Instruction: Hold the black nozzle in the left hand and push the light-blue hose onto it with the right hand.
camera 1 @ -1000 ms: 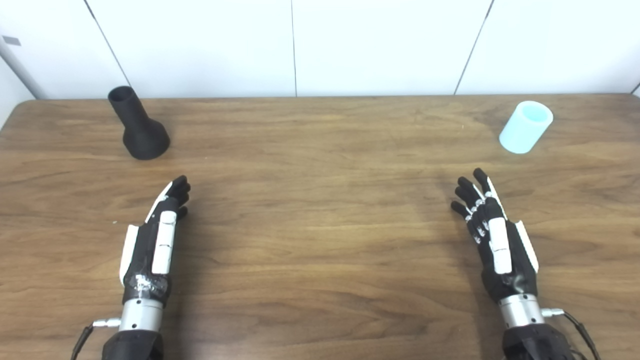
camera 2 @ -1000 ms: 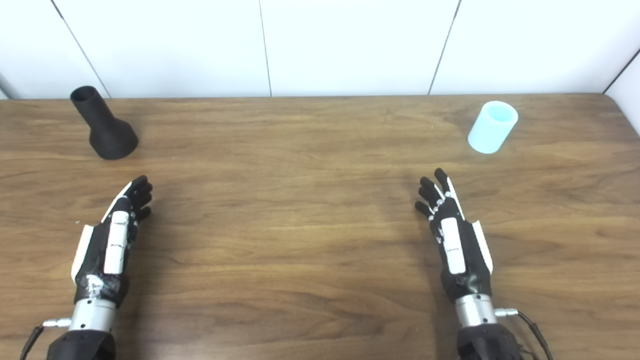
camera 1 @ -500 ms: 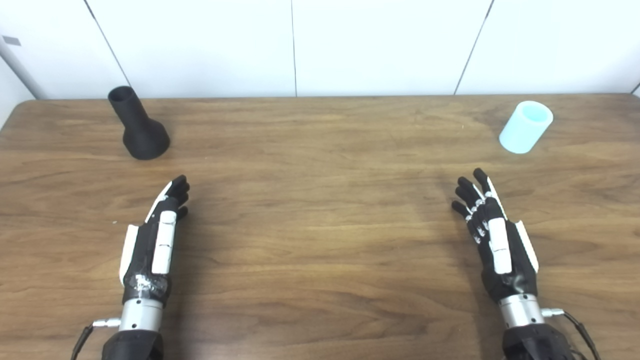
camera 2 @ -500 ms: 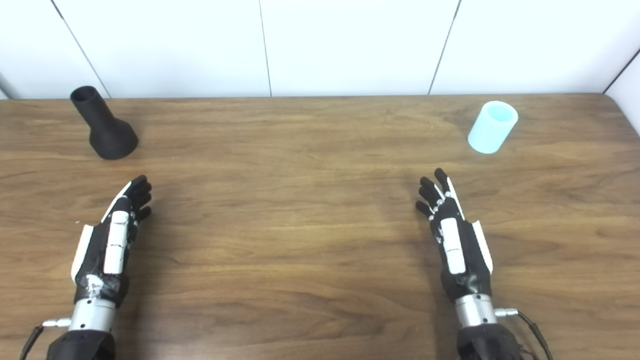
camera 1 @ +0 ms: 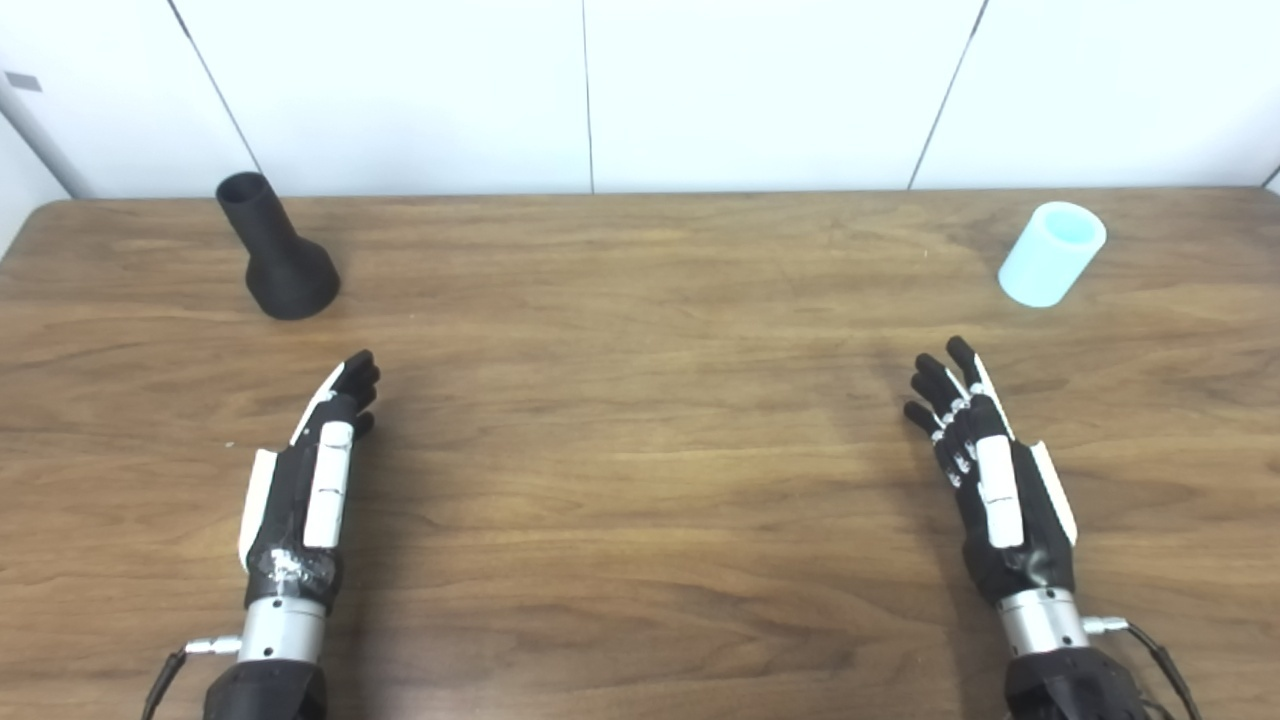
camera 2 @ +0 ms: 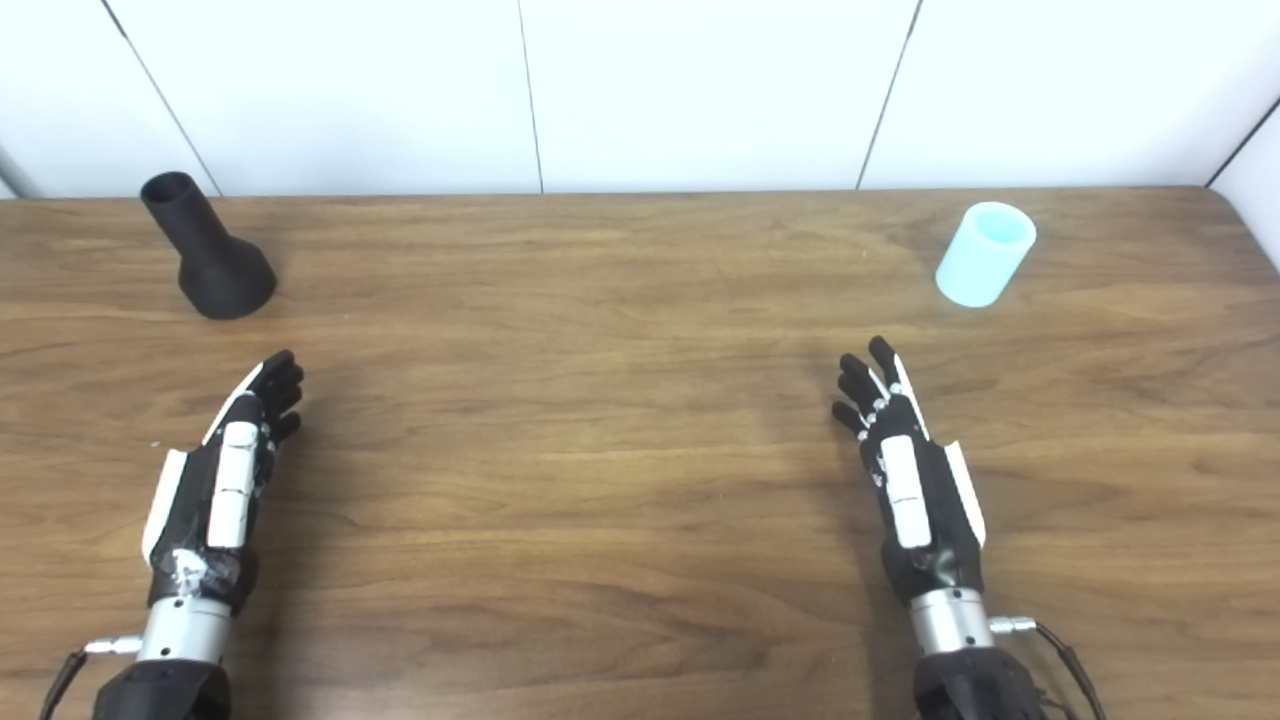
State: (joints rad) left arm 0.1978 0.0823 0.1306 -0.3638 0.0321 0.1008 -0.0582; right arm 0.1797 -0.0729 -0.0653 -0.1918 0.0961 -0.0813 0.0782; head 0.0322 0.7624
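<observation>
- Both empty, fingers extended: left robot hand (camera 1: pixel 310 470), right robot hand (camera 1: pixel 985 470).
- Risk: toppling upright black nozzle (camera 1: pixel 278 250) or light-blue hose (camera 1: pixel 1050 254) during clumsy reach across desk (camera 1: pixel 640 400).

No change is visible across the interval: left hand (camera 1: pixel 305 475), right hand (camera 1: pixel 985 475), black nozzle (camera 1: pixel 278 255) and light-blue hose (camera 1: pixel 1050 255) hold identical positions.

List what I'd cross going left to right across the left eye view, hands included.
black nozzle → left hand → right hand → light-blue hose. Both hands are open and hold nothing.
</observation>
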